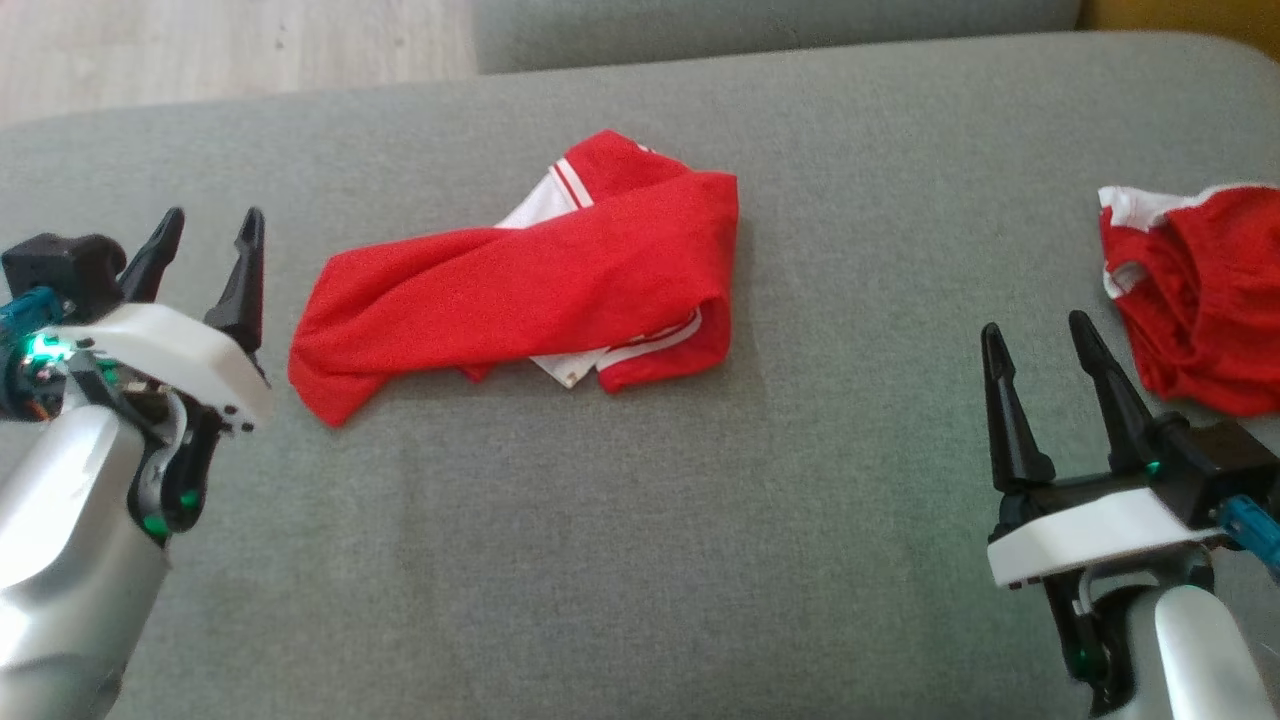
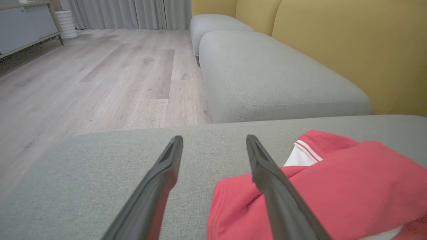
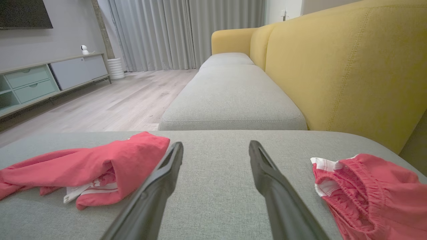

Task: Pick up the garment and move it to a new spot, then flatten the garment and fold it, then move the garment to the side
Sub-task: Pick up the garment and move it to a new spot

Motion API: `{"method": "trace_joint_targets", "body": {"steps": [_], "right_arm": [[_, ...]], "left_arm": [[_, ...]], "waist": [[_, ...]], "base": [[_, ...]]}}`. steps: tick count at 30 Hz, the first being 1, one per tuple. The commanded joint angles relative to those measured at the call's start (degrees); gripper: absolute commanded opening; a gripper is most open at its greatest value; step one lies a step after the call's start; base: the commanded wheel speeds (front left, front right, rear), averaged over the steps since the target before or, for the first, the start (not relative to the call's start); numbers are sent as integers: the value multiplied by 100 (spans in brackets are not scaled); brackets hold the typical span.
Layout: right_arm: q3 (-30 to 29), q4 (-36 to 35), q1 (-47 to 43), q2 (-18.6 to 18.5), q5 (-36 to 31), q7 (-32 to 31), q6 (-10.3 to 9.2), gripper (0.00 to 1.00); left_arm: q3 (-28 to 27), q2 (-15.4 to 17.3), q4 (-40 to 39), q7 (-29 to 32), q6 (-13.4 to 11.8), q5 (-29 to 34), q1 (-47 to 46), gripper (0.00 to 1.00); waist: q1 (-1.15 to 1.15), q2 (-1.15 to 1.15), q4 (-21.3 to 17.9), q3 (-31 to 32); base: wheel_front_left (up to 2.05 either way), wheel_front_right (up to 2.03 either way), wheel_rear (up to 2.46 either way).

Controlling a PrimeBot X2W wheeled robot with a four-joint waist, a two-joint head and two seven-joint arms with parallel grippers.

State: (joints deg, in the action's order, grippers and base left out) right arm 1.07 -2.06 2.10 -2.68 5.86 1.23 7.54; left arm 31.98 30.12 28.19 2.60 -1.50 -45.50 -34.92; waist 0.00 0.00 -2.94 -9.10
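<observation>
The red garment (image 1: 520, 290) lies roughly folded on the grey cushion (image 1: 640, 560), the left gripper (image 1: 215, 228) just beside its end, the right gripper (image 1: 1035, 335) well apart, each with 2 fingers spread and empty, probably poised to shift it aside toward the other red clothing (image 1: 1200, 300)

No text, label, brand mark, number or sign is legible to us in any view. We checked the red garment (image 1: 520, 290) and the second red piece (image 1: 1200, 300): neither shows lettering that we can read.
</observation>
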Motion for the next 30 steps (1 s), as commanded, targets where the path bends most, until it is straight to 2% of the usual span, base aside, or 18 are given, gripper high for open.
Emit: {"method": "trace_joint_targets", "body": {"steps": [1, 8, 12, 22, 30], "right_arm": [[82, -178, 166, -20, -54, -4, -5, 100], [-4, -172, 15, -20, -53, -43, -5, 100], [-69, -176, -116, -20, -54, -63, -5, 100], [-149, -117, -531, -20, -6, -49, -5, 100], [-177, 9, -797, -20, 44, 31, -5, 100]], "left_arm": [[-289, 258, -285, -110, 0, -30, -153, 100], [-251, 66, -827, -370, -87, -112, 277, 100], [-223, -93, -1205, -641, -234, -155, 749, 100], [-372, -434, -2002, -1434, -943, -286, 2263, 100], [-425, -543, -2296, -1689, -1427, -35, 3271, 100]], "waist": [[0, 0, 95, 141], [0, 0, 244, 414], [0, 0, 310, 574], [0, 0, 299, 898], [0, 0, 319, 1063]], "base": [[0, 0, 0], [0, 0, 0], [0, 0, 0], [0, 0, 0], [0, 0, 0]]}}
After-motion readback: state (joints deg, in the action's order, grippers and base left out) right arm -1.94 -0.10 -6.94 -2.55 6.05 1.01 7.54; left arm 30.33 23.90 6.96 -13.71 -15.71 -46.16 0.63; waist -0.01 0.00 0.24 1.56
